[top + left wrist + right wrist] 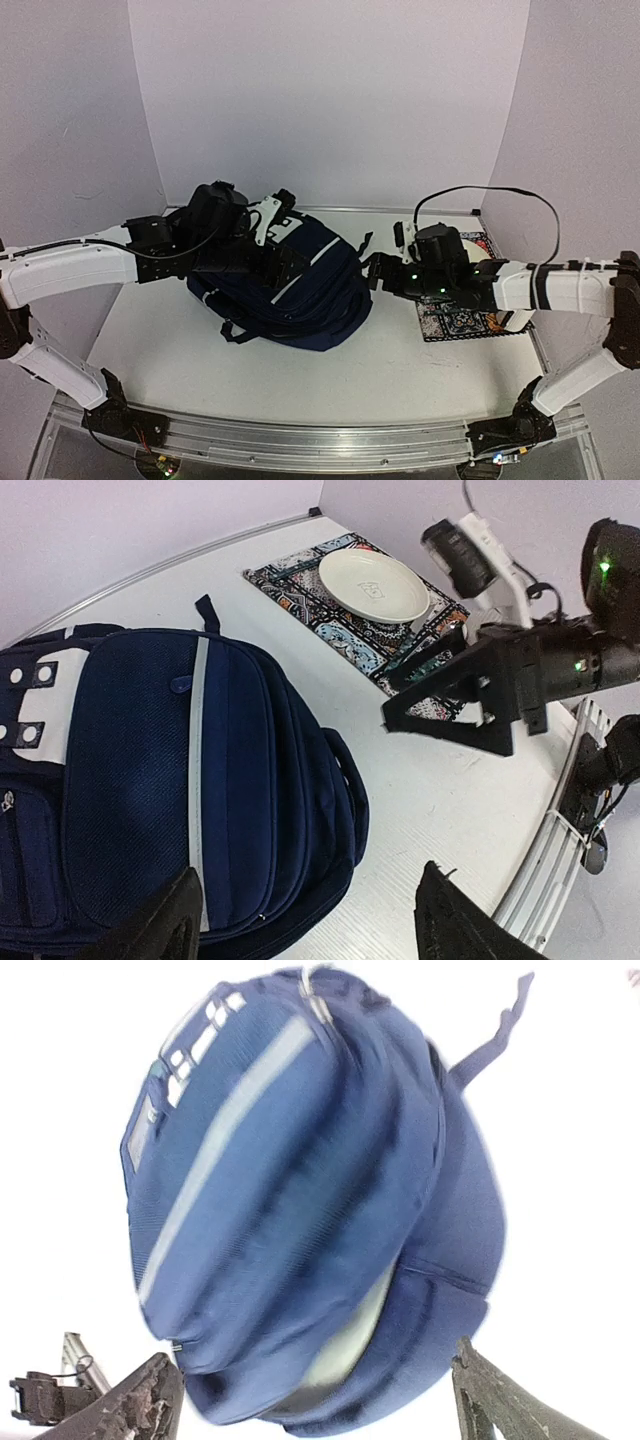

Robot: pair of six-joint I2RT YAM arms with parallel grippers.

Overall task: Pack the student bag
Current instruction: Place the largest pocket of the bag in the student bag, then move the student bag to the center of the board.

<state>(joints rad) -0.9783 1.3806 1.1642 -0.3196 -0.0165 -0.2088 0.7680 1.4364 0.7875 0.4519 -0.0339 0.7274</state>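
The student bag (300, 290), dark navy with thin white stripes, lies flat in the middle of the table. My left gripper (287, 262) hovers over its upper part, and in the left wrist view it (305, 920) stands open above the bag (150, 780) with nothing between its fingers (160, 925). My right gripper (372, 272) is at the bag's right side. In the right wrist view it (320, 1405) is open just short of the bag (300, 1190). A gap in the bag's near end shows something pale (350, 1330) inside.
A patterned placemat (300, 590) lies right of the bag with a white plate (373, 585) on it. In the top view the right arm covers most of the mat (455, 322). White walls enclose the table at the back and both sides.
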